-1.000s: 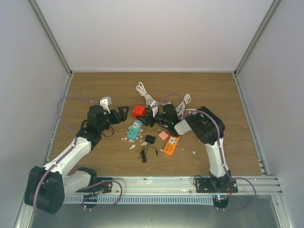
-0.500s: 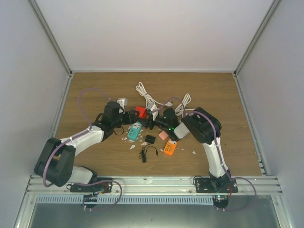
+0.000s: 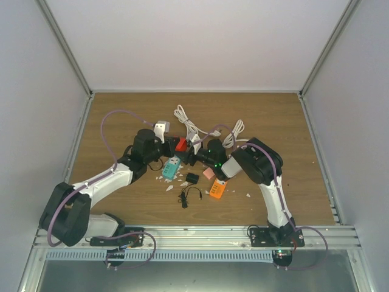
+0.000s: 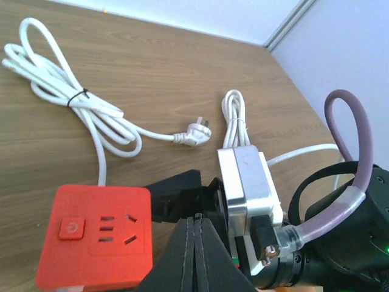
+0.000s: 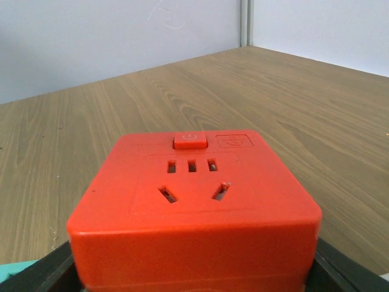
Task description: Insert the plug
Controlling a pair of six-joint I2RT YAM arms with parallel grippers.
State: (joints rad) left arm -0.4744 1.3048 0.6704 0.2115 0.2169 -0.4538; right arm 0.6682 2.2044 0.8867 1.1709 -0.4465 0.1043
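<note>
The left arm [image 3: 109, 176] has swung inward since a second ago; its left gripper [image 4: 194, 222], fingers pressed together on nothing, now sits just beside the red socket cube [image 4: 94, 243] on the wooden table [image 3: 273, 115]; the right gripper [image 3: 188, 151] pinches that cube from 3 o'clock in the left wrist view; the white cable [image 4: 73, 103] coils at 12 o'clock; its plug [image 4: 196, 132] lies loose at 1 o'clock, apart from the cube.

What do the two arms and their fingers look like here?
Both the left arm and right arm have white links with bulky black joints. A mauve cable loops along each. The fingers are black and wedge-shaped. A silver camera block sits on each wrist; a green light glows on the right one.
</note>
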